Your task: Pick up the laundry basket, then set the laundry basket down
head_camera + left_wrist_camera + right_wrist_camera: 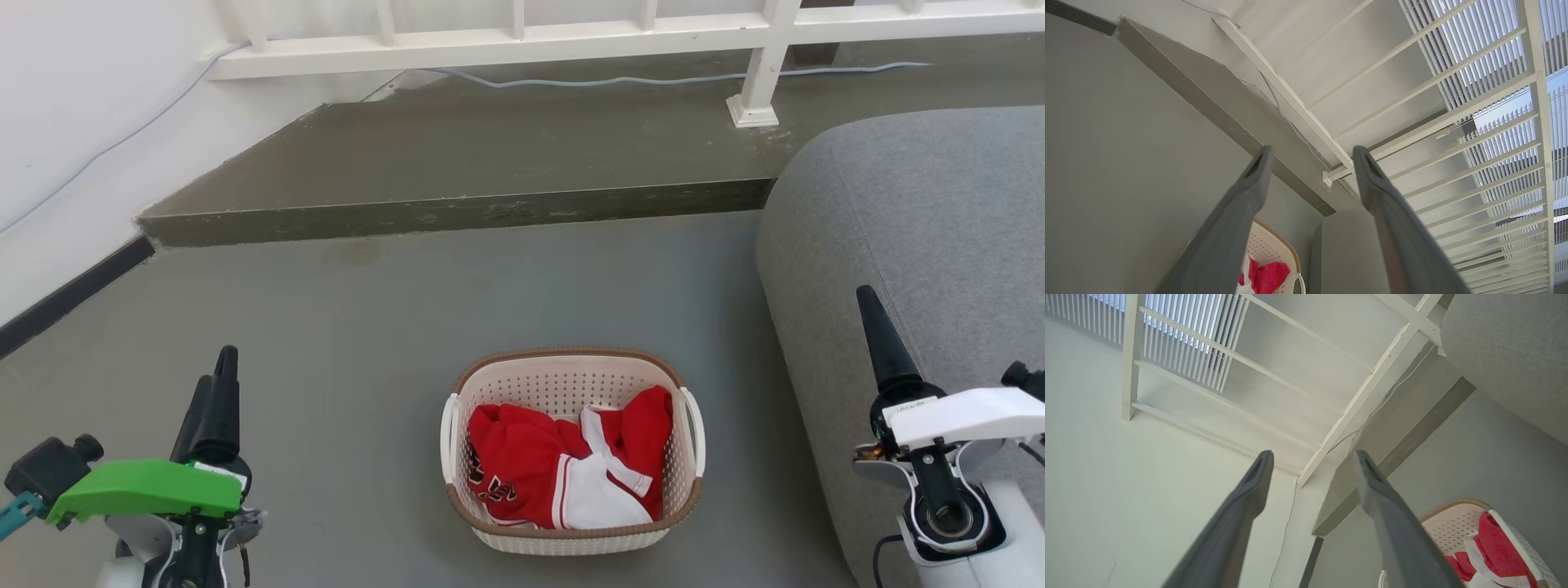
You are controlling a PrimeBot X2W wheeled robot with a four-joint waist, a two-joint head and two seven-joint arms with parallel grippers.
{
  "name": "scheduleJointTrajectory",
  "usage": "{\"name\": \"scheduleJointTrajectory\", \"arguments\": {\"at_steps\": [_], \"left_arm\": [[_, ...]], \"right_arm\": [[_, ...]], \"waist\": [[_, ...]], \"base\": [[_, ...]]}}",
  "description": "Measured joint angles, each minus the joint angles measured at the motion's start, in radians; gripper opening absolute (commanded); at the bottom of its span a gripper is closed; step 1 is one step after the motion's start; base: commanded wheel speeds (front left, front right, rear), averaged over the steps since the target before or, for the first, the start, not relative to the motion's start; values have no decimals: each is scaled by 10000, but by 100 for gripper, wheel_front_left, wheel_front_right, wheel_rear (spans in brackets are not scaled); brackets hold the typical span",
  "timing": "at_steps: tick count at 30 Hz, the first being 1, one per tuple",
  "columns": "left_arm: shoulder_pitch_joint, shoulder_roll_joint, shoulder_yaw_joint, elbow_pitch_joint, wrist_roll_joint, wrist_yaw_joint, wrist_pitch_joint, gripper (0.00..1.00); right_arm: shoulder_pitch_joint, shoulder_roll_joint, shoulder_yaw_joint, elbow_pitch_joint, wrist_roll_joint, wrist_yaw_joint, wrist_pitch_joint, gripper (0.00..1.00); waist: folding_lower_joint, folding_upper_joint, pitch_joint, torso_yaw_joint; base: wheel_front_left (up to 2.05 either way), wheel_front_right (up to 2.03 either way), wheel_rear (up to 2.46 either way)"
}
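The laundry basket sits on the floor at lower centre of the head view, a handle facing each arm. The left claw and right claw flank it, both spread and empty, likely readying a two-handled lift.

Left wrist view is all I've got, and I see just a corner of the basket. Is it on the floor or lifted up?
Observer: On the floor. The basket stands between the left hand and the right hand, and neither touches it.
Operator: What's my other hand doing?
Observer: The right hand is open, next to the grey sofa.
Operator: Is only red stuff inside?
Observer: No, the red clothes have white parts with red stripes.
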Motion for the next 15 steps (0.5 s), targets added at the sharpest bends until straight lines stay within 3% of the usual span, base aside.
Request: {"name": "scheduleJointTrajectory", "arguments": {"at_steps": [15], "left_arm": [[-1, 4, -374, -408, 2535, 249, -460, 100]], "right_arm": [[-147, -171, 539, -345, -2617, -171, -435, 100]], "waist": [[-1, 0, 41, -6]], "base": [[0, 0, 0]]}}
